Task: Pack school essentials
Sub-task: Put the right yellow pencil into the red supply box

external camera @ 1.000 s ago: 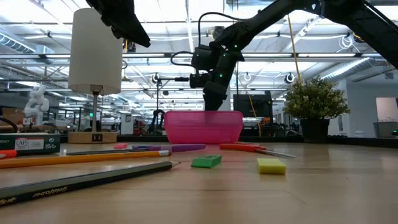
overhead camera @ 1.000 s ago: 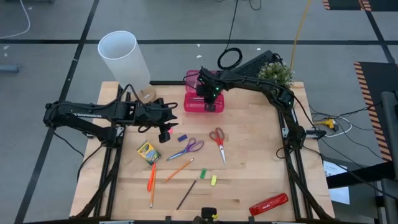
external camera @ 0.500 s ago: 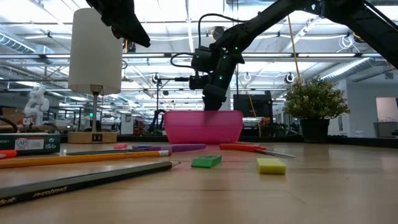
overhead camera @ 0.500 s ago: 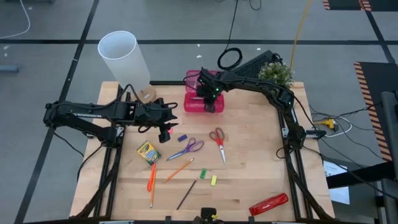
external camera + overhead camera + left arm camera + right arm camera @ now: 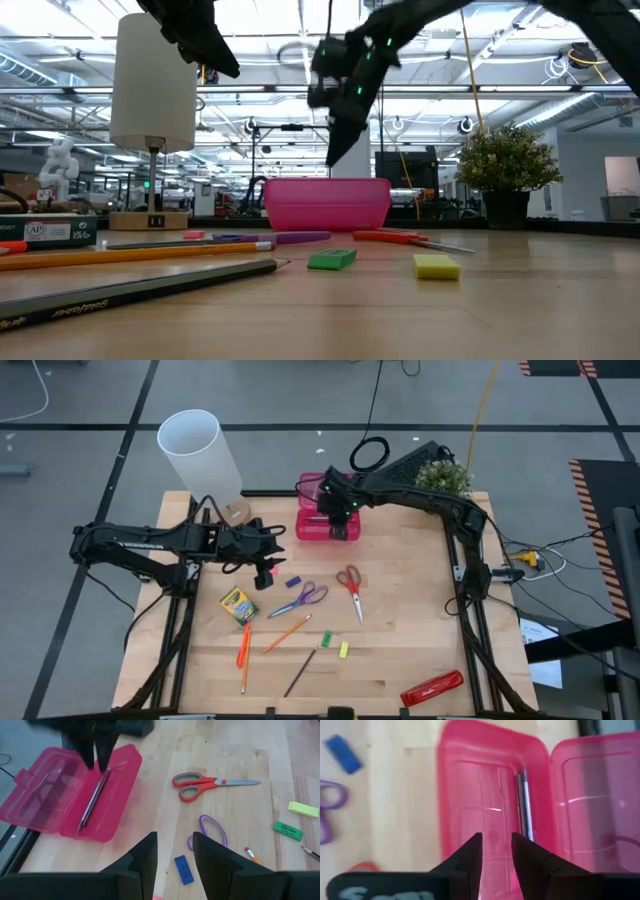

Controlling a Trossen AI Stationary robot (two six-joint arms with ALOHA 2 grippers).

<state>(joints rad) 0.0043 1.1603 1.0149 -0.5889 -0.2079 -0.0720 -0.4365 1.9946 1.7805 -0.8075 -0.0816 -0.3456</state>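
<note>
Overhead, my right gripper [image 5: 337, 528] hangs above the open pink plastic case [image 5: 322, 525] at the far middle of the wooden table [image 5: 420, 620], fingers a narrow gap apart and holding nothing. One dark pencil [image 5: 524, 805] already lies inside the case, along the hinge side. My left gripper [image 5: 265, 573] hovers left of centre, fingers also slightly parted and empty, high above the table near a small blue eraser [image 5: 183, 869].

Spread over the table nearer the front: purple-handled scissors [image 5: 304, 597] beside the blue eraser, red-handled scissors [image 5: 350, 587] just to their right, and a yellow-green crayon box [image 5: 238, 605] to the left. An orange pencil [image 5: 287, 633], an orange marker [image 5: 243, 645] and a dark pencil [image 5: 300, 672] lie closer to the front edge, with a green eraser [image 5: 327, 639] and a yellow eraser [image 5: 343, 650] between them and the scissors. A red stapler [image 5: 432, 688] sits alone at the front right corner.

On the table's far edge, a white-shaded lamp stands at the left and a small potted plant [image 5: 442, 479] at the right.
</note>
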